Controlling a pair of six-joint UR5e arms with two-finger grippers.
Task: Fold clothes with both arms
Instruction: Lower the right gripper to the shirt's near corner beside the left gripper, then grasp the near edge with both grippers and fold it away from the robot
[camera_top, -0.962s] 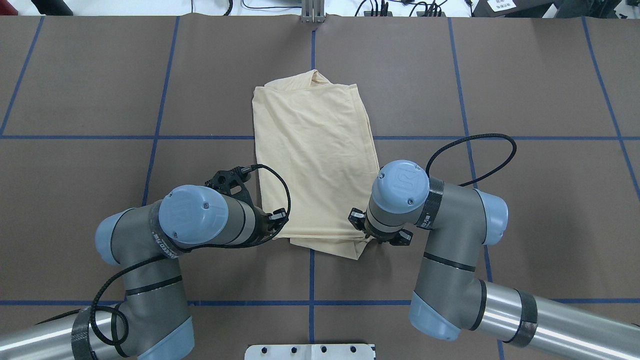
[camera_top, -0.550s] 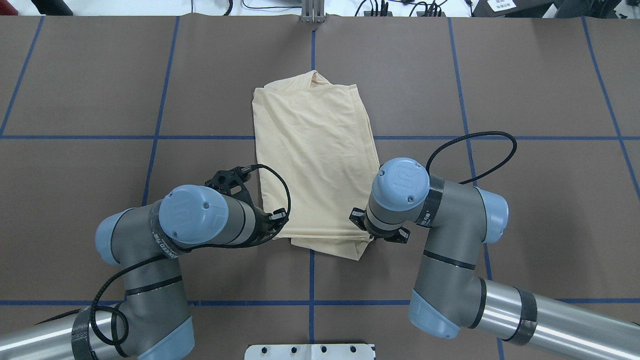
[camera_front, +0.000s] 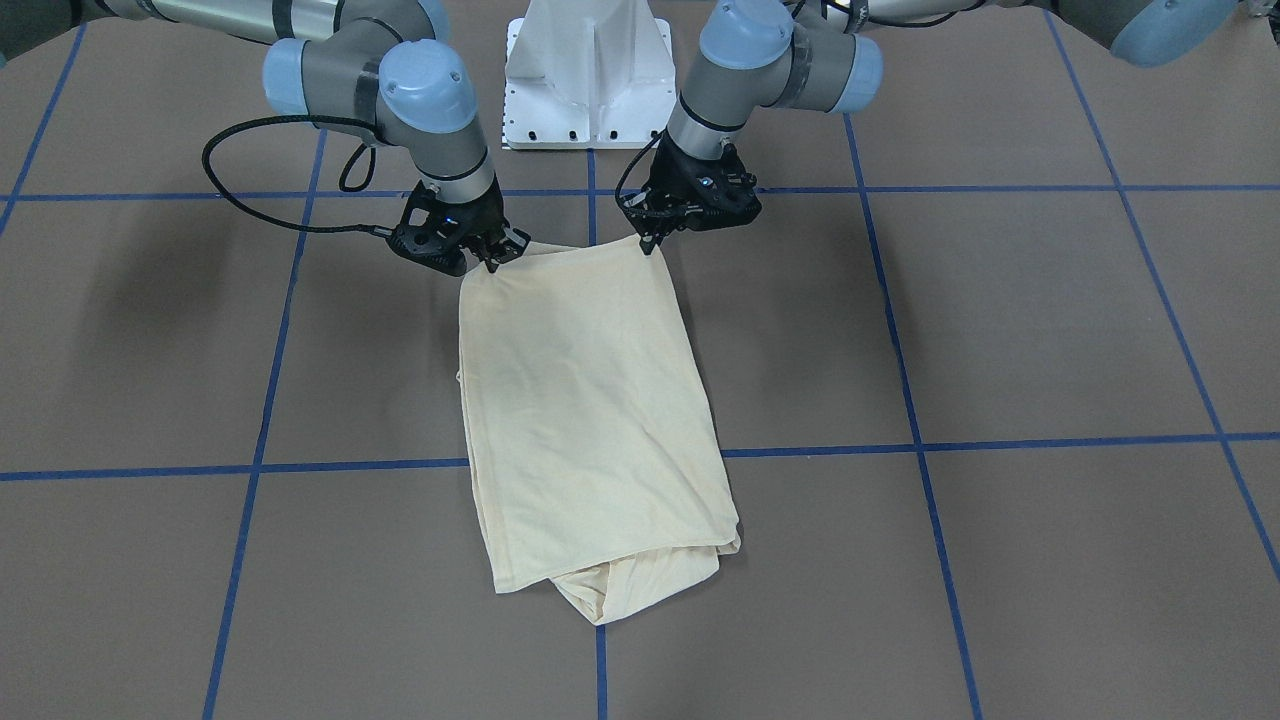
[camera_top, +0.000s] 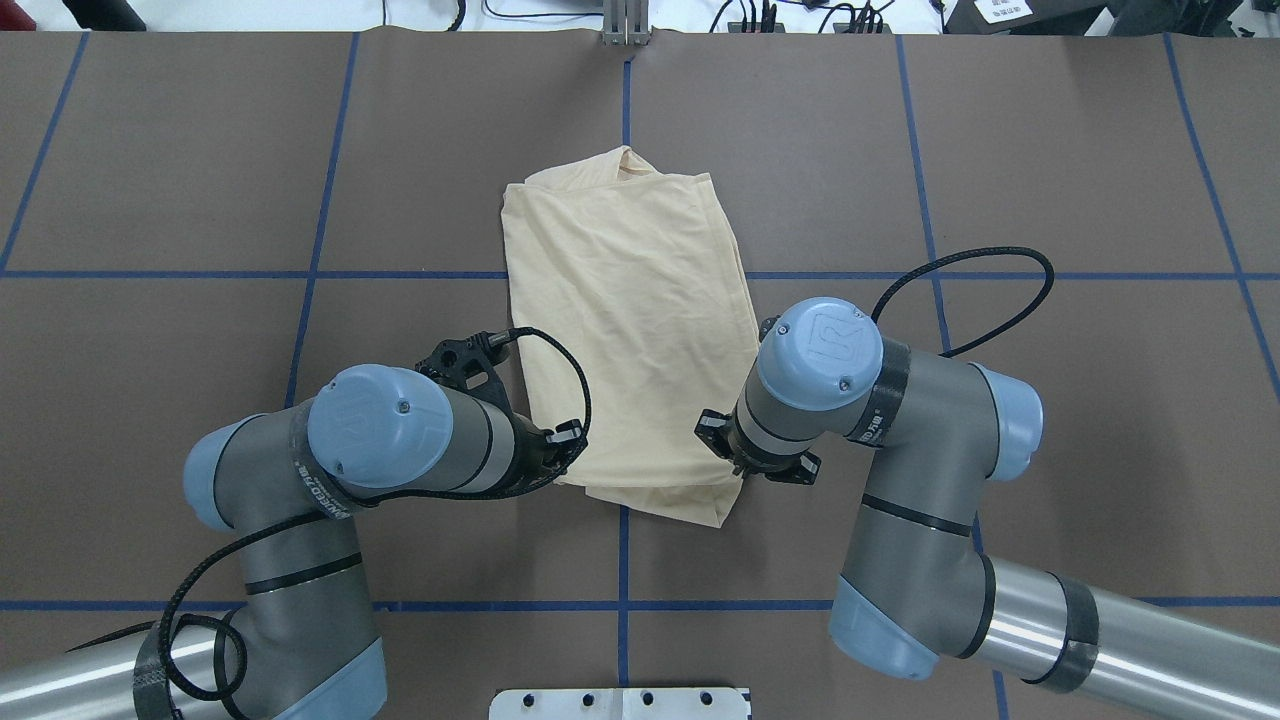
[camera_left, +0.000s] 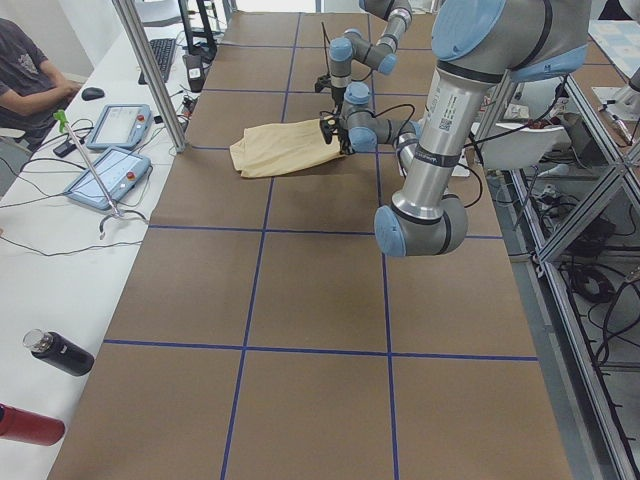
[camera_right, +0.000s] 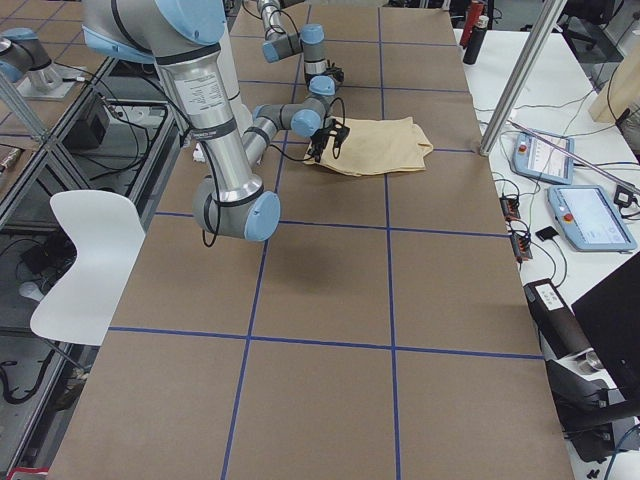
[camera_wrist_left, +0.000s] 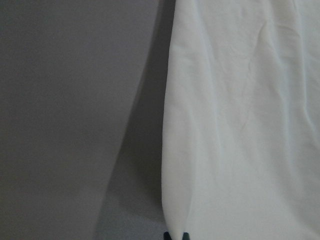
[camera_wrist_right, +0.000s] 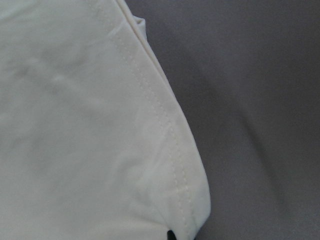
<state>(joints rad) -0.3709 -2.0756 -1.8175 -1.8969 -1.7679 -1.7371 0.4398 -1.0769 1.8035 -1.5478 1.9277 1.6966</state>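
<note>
Nearest the white base plate, grips the cream-yellow T-shirt by its two near corners. Pinches one corner with the left gripper, fingers closed on the fabric edge, cloth squeezed between the two dark tips in the left wrist view. Pinches the other corner with the right gripper, fingers closed there too, on the stitched hem; shows only one dark tip at the bottom of the right wrist view. Holds that near edge a little off the brown counter, with shadow beside the cloth in both wrist views.

Farther out, lies flat on the counter as a long folded rectangle, plain side up, near the middle. Crosses a blue tape line about halfway along. At the far end, bunches into a loose layer poking out past the folded edge.

Beyond the counter's far edge, in the left side view: two teach pendants and a seated person.
</note>
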